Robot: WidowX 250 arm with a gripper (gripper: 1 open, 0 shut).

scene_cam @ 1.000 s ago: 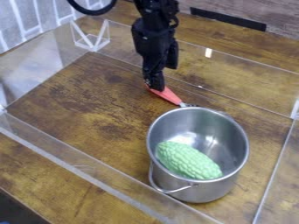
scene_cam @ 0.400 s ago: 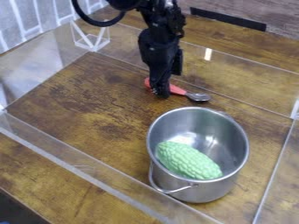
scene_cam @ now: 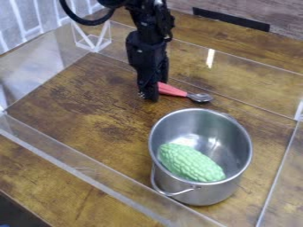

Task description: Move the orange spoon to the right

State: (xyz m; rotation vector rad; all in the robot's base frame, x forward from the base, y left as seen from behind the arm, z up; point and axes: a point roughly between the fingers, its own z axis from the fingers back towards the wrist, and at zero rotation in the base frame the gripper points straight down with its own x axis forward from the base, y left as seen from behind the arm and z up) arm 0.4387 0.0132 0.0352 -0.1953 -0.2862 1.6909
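Left side of view: brown wooden surface [scene_cam: 66, 111], a bare stretch of it beside the arm. Next, the dark gripper [scene_cam: 148, 94], pointing down, its tip low at the handle end of the orange spoon [scene_cam: 174, 90]. Fingers: cannot tell whether apart, together or clamped on the handle; they are dark and blend into one another at this angle. Spoon lies above the pot in view, handle end at the gripper, round metal bowl [scene_cam: 203, 97] toward the right. Further right and nearer the camera: steel pot [scene_cam: 196, 192] with a bumpy green vegetable [scene_cam: 190, 161] inside, apart from the spoon.

Step in hand, as judged: securing the handle, or setting the fingers against it, ahead of the shift right. Method: settle the fingers across the thick handle, low enough to catch its sides without pressing hard into the wood. Confirm the grip with a small trial motion; an end hold could let the bowl swing or drag. If it pivots, re-grip nearer the middle. Then carry or slide rightward at an even pace, passing above the pot in view so the bowl does not knock its rim; lower gently, release only once the spoon lies flat
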